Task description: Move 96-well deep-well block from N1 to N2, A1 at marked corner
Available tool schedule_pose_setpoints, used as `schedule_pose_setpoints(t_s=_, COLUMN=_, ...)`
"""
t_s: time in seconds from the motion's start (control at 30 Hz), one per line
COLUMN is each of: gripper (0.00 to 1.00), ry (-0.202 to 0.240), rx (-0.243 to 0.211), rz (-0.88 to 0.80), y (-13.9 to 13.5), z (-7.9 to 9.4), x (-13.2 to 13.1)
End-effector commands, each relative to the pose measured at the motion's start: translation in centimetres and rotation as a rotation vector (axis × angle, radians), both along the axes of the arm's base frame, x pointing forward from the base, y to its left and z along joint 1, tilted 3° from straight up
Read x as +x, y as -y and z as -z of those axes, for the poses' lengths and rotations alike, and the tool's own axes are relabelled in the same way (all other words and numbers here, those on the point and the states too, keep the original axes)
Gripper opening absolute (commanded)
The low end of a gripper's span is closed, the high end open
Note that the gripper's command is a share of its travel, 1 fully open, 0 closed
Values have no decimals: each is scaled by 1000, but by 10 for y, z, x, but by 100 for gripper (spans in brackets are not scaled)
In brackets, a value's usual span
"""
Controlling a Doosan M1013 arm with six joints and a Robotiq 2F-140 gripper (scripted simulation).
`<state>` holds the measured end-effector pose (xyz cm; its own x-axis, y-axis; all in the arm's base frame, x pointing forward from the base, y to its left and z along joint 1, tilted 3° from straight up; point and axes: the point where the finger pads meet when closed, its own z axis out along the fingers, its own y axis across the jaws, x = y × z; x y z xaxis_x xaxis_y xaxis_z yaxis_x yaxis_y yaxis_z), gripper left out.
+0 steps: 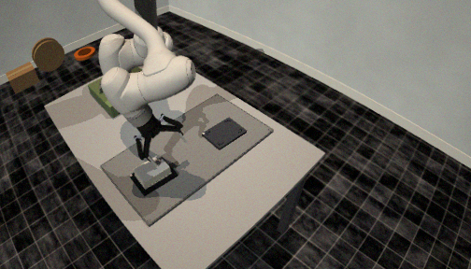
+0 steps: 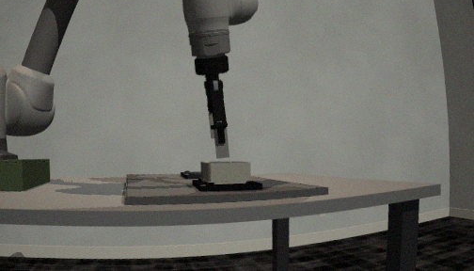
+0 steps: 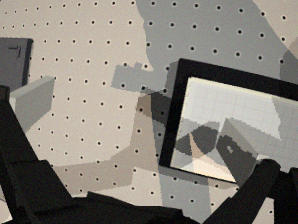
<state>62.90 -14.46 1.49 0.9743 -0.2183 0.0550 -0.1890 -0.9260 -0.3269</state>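
Observation:
The pale deep-well block (image 1: pixel 154 175) sits in the black plate nest N1 (image 1: pixel 140 190) at the near left end of the grey perforated base plate (image 1: pixel 187 153). It also shows in the side view (image 2: pixel 226 172) and in the wrist view (image 3: pixel 229 129). The other nest, N2 (image 1: pixel 224 133), is a dark flat square and is empty; its corner shows in the wrist view (image 3: pixel 13 63). My gripper (image 1: pixel 161 144) is wide open and empty. It hangs a little above the block's back edge, with its fingertips just over the block in the side view (image 2: pixel 221 149). In the wrist view the gripper (image 3: pixel 136 136) has the block off to the right.
A green block (image 1: pixel 105 96) stands at the back of the table by the arm's base, also in the side view (image 2: pixel 23 173). An orange ring (image 1: pixel 84 53), a brown box and a round brown disc (image 1: pixel 35 64) lie on the floor far behind.

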Motion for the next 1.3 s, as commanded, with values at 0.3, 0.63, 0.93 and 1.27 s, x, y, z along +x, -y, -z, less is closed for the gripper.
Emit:
schedule_pose_setpoints(t_s=0.3, gripper=100, ry=65, rx=-95, rz=-377, y=18, z=0, x=-6)
schedule_pose_setpoints(t_s=0.63, gripper=100, ry=99, rx=-160, rz=-668, y=34, z=-1, x=-10)
schedule_pose_setpoints(t_s=0.93, gripper=100, ry=121, rx=-210, rz=-929, y=47, z=-3, x=-13)
schedule_pose_setpoints(t_s=1.27, gripper=100, ry=135, rx=-250, rz=-1191, y=65, z=-7, x=-15)
